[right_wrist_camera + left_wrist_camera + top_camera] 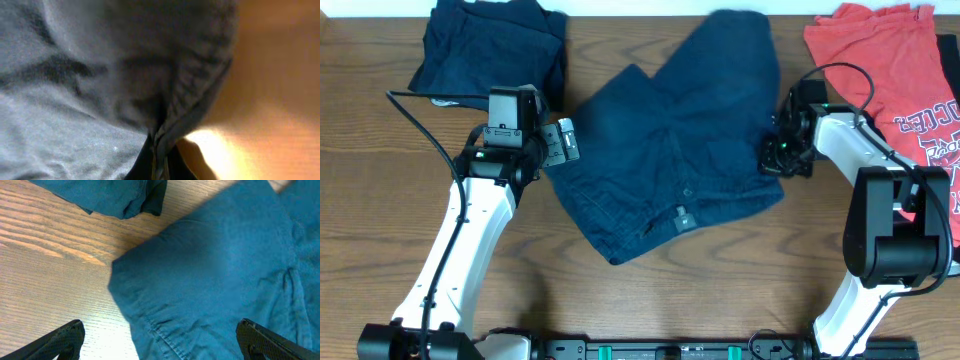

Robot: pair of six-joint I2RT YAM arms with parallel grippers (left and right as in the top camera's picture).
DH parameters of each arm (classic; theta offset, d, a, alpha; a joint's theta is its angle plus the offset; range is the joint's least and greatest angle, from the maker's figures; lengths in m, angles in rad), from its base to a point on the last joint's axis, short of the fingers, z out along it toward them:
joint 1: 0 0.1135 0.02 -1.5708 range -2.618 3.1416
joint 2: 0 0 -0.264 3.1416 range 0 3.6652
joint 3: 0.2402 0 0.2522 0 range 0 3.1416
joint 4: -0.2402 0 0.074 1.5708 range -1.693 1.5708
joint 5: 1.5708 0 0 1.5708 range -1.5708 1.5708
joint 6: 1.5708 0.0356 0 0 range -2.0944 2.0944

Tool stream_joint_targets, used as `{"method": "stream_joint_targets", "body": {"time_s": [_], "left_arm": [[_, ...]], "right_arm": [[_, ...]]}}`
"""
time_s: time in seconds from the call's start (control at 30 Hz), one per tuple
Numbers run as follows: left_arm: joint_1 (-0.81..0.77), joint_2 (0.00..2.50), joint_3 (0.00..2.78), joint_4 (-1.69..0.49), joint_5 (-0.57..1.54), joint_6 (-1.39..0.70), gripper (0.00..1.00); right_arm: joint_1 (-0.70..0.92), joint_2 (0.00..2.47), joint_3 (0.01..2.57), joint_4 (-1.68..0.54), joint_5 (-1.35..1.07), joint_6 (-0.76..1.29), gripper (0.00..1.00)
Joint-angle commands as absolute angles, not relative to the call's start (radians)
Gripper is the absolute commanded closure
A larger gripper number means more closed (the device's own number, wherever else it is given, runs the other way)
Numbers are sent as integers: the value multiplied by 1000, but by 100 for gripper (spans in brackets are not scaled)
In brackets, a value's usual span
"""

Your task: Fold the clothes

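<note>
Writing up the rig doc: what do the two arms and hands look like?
Left arm and right arm: white links, chunky black joint housings, a loose black cable looping along each. Left hand is black with grey plates; right hand is black.

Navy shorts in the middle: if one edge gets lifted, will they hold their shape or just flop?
Probably floppy: the navy shorts lie rumpled and creased, and the edge bunches where the right end effector pinches it. Likely light, being thin cloth. They would probably drag rather than slide cleanly on the wooden table.
</note>
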State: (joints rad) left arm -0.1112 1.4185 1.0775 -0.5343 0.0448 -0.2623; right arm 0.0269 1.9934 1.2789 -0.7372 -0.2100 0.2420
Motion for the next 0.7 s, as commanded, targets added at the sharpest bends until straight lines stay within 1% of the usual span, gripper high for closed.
{"method": "stream_joint_targets", "body": {"time_s": [0.0,0.13,0.27,0.53,0.67], "left_arm": [[-106,1426,1084,-535,34,-267,2],[-106,1426,1084,-538,34,-268,2],[-106,1426,1084,-538,41,-268,2],[-106,1426,1084,-538,41,-268,2],[-106,1426,1084,-538,41,-268,2]], "right_arm": [[37,2003,1268,-671,-222,316,99],[37,2003,1286,-585,-244,326,99],[36,2003,1349,-592,-239,279,99],[-3,2003,1608,-844,-129,144,99],[-45,2003,1713,-931,-123,91,99]]}}
